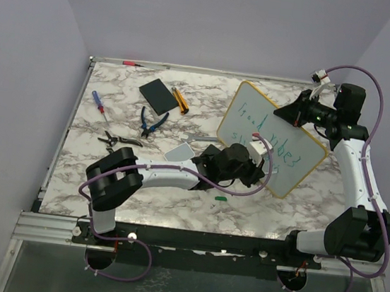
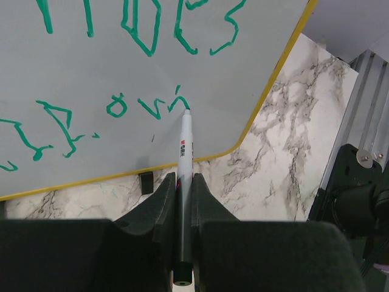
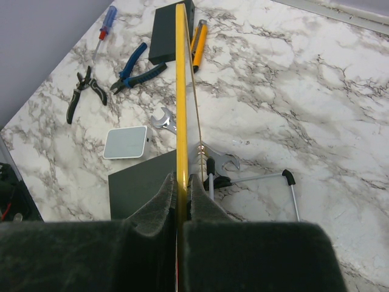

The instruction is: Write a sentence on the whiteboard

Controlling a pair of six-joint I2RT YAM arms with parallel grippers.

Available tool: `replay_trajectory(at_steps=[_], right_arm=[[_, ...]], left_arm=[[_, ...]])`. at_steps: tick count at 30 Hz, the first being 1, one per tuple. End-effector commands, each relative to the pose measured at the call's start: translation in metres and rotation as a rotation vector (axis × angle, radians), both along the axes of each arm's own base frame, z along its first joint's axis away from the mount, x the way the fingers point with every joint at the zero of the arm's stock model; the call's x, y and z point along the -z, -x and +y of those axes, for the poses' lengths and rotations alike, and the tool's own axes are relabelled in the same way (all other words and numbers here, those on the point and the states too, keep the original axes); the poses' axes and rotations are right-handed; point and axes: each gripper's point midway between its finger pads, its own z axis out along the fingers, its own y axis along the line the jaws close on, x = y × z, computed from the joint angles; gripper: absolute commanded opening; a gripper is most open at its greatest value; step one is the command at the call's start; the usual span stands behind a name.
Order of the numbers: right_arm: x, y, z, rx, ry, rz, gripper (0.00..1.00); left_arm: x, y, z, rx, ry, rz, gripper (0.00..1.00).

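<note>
My right gripper (image 3: 180, 182) is clamped on the yellow rim of the whiteboard (image 1: 288, 168), holding it tilted up over the right half of the marble table (image 1: 173, 211). The board's long axis runs diagonally from far left to near right, with its written face turned toward my left arm. My left gripper (image 2: 184, 182) is closed around a white marker (image 2: 185, 140). The marker points straight ahead, its green tip touching the board at the end of the second line of the sentence (image 1: 279, 143).
</note>
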Motion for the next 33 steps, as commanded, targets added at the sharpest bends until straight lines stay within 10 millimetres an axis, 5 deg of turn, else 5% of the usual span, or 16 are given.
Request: replay_trajectory(at_steps=[1,9,21,33], right_arm=[[0.015,0.012,0.004,-0.001,-0.006,0.079,0.01],[0.015,0.011,0.004,-0.001,-0.006,0.080,0.01],[0.015,0.011,0.004,-0.001,-0.005,0.078,0.01],[0.014,0.012,0.004,-0.001,-0.005,0.076,0.01]], left_arm=[[0.018,0.003,0.001,0.009,-0.038,0.001,0.00],[0.026,0.004,0.003,0.008,-0.055,0.012,0.00],[-0.018,0.016,-0.003,0.047,0.036,-0.001,0.00],[-0.022,0.022,-0.021,0.079,0.048,-0.007,0.00]])
